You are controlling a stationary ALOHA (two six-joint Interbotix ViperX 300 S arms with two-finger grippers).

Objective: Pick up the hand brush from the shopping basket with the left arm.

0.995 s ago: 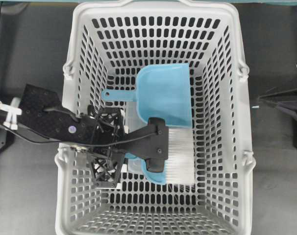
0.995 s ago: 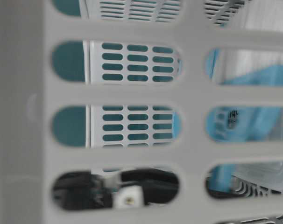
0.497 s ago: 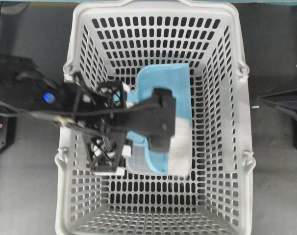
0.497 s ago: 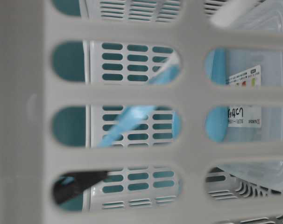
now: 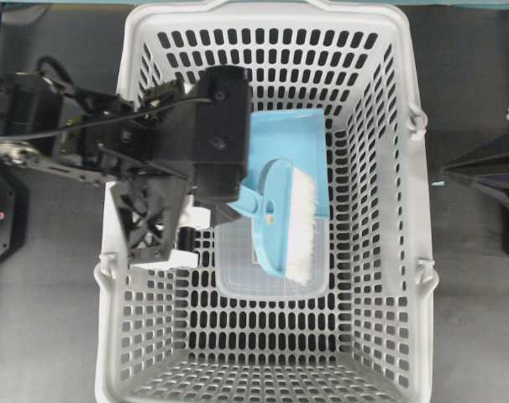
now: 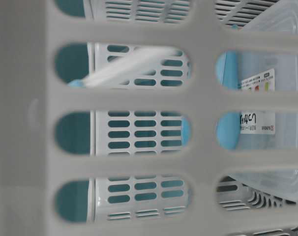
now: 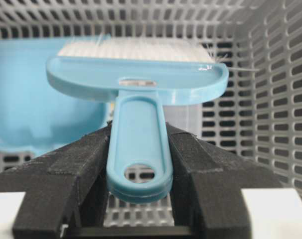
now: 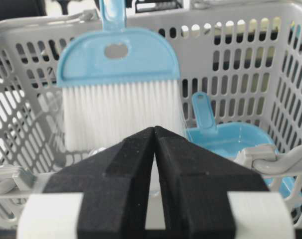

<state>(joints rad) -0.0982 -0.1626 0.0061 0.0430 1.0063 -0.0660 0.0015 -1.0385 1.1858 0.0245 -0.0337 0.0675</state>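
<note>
Hand brush [image 5: 281, 220]: light blue, white bristles, raised inside the shopping basket [image 5: 406, 210] above the blue dustpan [image 5: 301, 143] and a clear plastic container [image 5: 238, 273] on the basket floor. Left gripper [image 7: 141, 172]: fingers [image 7: 81, 159] clamped on the brush's thin handle near its hole. Right gripper [image 8: 155, 132]: outside the basket, fingers pressed together, holding nothing.

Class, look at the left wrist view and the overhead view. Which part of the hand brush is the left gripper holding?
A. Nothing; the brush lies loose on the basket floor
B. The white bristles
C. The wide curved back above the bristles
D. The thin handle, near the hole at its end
D: in the left wrist view the left gripper is closed on both sides of the thin handle of the hand brush, beside the hole at its end.
</note>
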